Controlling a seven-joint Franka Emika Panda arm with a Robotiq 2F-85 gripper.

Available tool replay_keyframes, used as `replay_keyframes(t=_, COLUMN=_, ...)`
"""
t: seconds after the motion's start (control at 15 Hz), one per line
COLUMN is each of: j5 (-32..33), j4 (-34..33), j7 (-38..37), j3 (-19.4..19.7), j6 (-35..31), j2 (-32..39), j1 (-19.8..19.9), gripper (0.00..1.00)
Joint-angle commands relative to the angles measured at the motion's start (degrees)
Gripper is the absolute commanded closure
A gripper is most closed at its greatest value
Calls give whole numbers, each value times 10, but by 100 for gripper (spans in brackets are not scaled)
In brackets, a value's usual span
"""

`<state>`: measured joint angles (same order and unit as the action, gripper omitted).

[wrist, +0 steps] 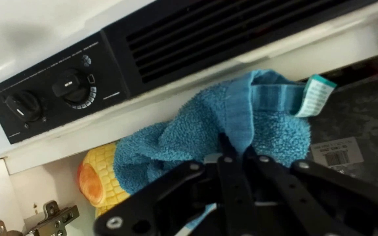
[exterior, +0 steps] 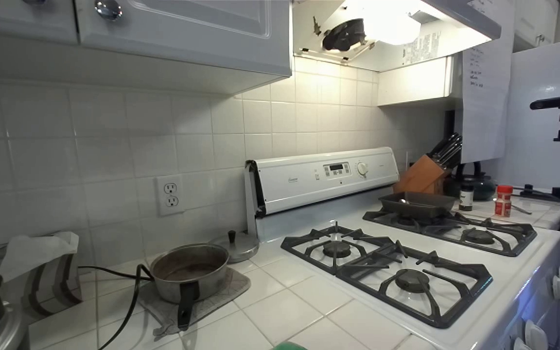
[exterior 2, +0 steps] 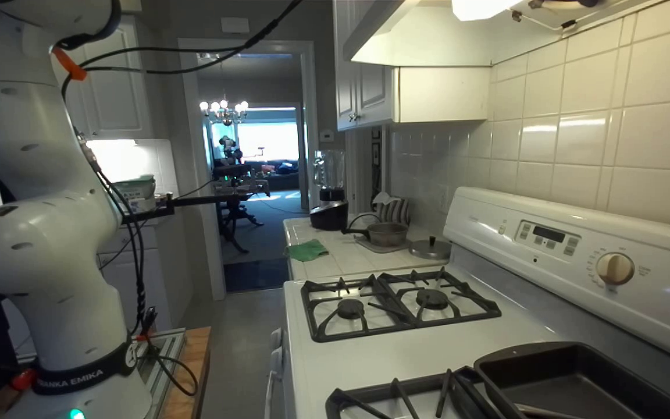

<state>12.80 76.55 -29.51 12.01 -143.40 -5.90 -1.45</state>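
White tile wall (exterior 2: 649,134) at the back, and up close on the wrist cam my gripper (wrist: 236,149) is pinched narrow on a fold of blue towel (wrist: 199,127), bunched beside a black two-knob panel (wrist: 61,88) and partly covering some yellow corn-textured thing (wrist: 112,173). Wider out, in an exterior view I've got the stove (exterior 2: 410,352), then the counter (exterior 2: 341,266) with a pot lid (exterior 2: 428,249) at its back corner by the stove, a green cloth (exterior 2: 307,250) on the front edge, and a saucepan (exterior 2: 388,234) further along toward the back edge.
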Motion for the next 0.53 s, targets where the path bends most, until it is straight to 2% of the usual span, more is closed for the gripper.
replay_keyframes(t=0.0, j5=-20, j4=-39, j7=21, j3=7, j6=-17, j2=30, j1=0, gripper=98)
replay_keyframes(t=0.47, j5=-40, j4=-129, j7=58, j3=13, j6=-42, j2=91, j1=3, gripper=98)
